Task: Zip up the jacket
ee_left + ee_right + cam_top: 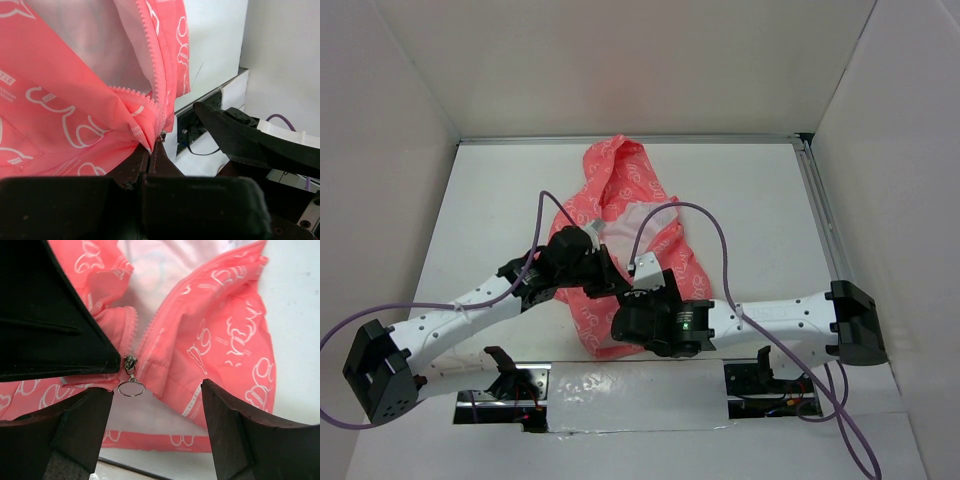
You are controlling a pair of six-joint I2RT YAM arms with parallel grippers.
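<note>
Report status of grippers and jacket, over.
Left gripper shut on jacket hem beside zipper. Right gripper open at zipper pull. Pull at bottom, front unzipped. Nothing blocking.

In the left wrist view the left gripper [152,150] is near-black, underexposed and blurred, while the jacket [75,115] just past its tips is sharp and evenly lit. In the right wrist view the right gripper [157,392] has dark, soft-edged fingers [240,435]. The zipper pull [131,385] between them is crisp, with a small glint, and the lining [155,270] beyond it washes out pale. From above, the light is bright and diffuse. The white walls [620,60] bounce it, so the table [760,200] carries only faint, soft shadows. A shiny strip [630,395] behind both grippers throws mild glare.
</note>
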